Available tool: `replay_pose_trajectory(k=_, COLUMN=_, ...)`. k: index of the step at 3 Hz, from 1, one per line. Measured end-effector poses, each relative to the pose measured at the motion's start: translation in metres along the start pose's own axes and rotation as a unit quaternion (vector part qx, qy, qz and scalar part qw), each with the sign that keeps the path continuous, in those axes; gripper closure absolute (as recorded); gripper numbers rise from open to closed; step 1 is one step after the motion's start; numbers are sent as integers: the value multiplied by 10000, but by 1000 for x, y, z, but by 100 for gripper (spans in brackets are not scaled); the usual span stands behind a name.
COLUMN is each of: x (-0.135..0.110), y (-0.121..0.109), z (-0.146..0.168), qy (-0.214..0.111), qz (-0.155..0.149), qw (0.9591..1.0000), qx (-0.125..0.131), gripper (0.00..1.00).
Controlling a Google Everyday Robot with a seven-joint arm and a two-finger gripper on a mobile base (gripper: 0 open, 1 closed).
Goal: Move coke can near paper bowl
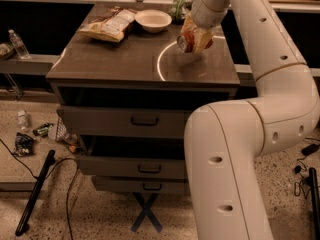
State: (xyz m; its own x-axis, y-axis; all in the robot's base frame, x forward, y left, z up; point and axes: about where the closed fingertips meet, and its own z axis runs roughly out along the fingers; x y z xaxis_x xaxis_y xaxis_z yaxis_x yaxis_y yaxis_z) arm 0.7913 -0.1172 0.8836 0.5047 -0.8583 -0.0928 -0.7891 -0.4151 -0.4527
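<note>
The coke can [186,43] is red with a silver top and lies sideways in my gripper [195,38], lifted a little above the cabinet top [120,59] on its right side. The gripper is shut on the can. The paper bowl [153,20] is off-white and sits at the back middle of the top, to the left of and behind the can, apart from it.
A tan and brown snack bag [111,24] lies left of the bowl. A green snack bag [181,3] stands at the back, behind the gripper. Drawers below stand partly open. A water bottle [18,44] and clutter lie at the left on the floor.
</note>
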Motion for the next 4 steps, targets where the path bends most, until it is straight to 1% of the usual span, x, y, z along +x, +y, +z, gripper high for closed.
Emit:
replay_pose_trajectory(k=1, x=-11, y=-29, z=-34, qy=-129, qz=-156, qw=9974, qx=694, gripper=100)
replay_pose_trajectory(k=2, x=-12, y=-48, z=-44, qy=-373, qz=26, qw=9915, qx=1249, gripper=100)
replay_pose_trajectory(k=3, x=-8, y=-58, z=-43, qy=-458, qz=502, qw=9860, qx=1524, gripper=100)
replay_pose_trajectory(k=4, x=-7, y=-59, z=-35, qy=-455, qz=821, qw=9820, qx=1641, gripper=100)
